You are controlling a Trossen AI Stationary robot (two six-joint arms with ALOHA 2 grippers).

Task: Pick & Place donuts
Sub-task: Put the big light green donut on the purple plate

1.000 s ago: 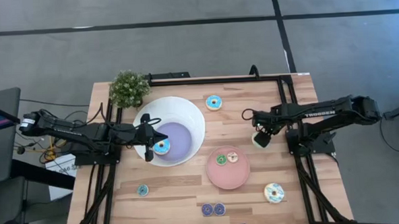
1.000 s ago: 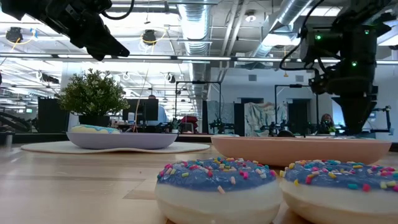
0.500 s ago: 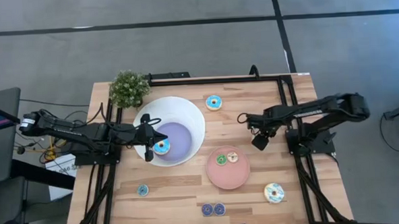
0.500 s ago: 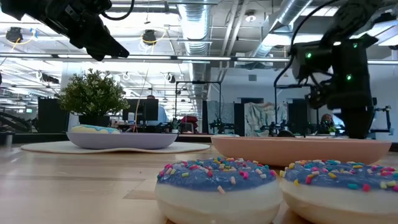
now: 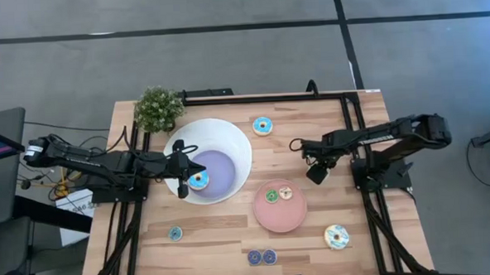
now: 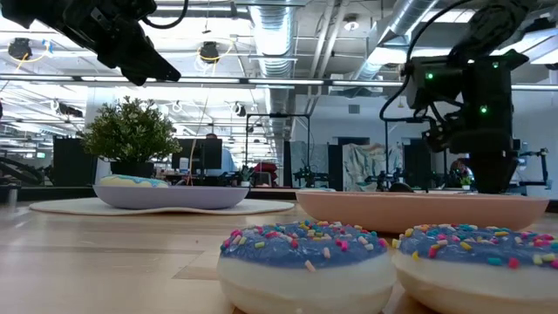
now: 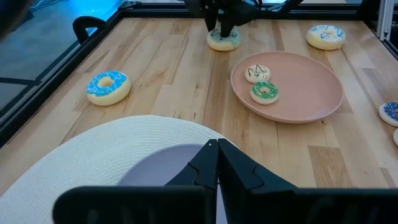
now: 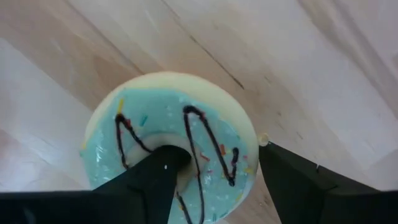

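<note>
My right gripper [image 5: 315, 174] stands over a pale blue-iced donut with dark drizzle [image 8: 180, 137], which lies flat on the wood right of the pink plate [image 5: 280, 221]. This donut also shows in the left wrist view [image 7: 222, 41]. My left gripper [image 5: 182, 167] is shut and hangs high over the white mat [image 5: 228, 138], touching nothing. A blue donut [image 5: 198, 180] lies on the lilac plate on the mat. A green donut [image 5: 272, 196] and a cream donut [image 5: 285, 192] lie on the pink plate. My right gripper comes at the donut from above, pointing down. One finger [image 8: 149, 186] is in the donut's hole and the other [image 8: 298, 186] is outside the rim [image 8: 252, 146], with the ring between them. The donut lies flat on the table.
Loose donuts lie on the wood: a blue one [image 5: 263, 126] near the far edge, a small blue one [image 5: 175, 233], two dark purple-blue ones [image 5: 262, 257] at the near edge, and a pale blue one [image 5: 337, 236]. A potted plant [image 5: 158, 108] stands at the far left corner.
My right gripper has moved a little toward the table's left and come down over the pale donut. It now covers the donut in the high view, where a second ago the donut showed beside it. The donut has stayed on the table.
</note>
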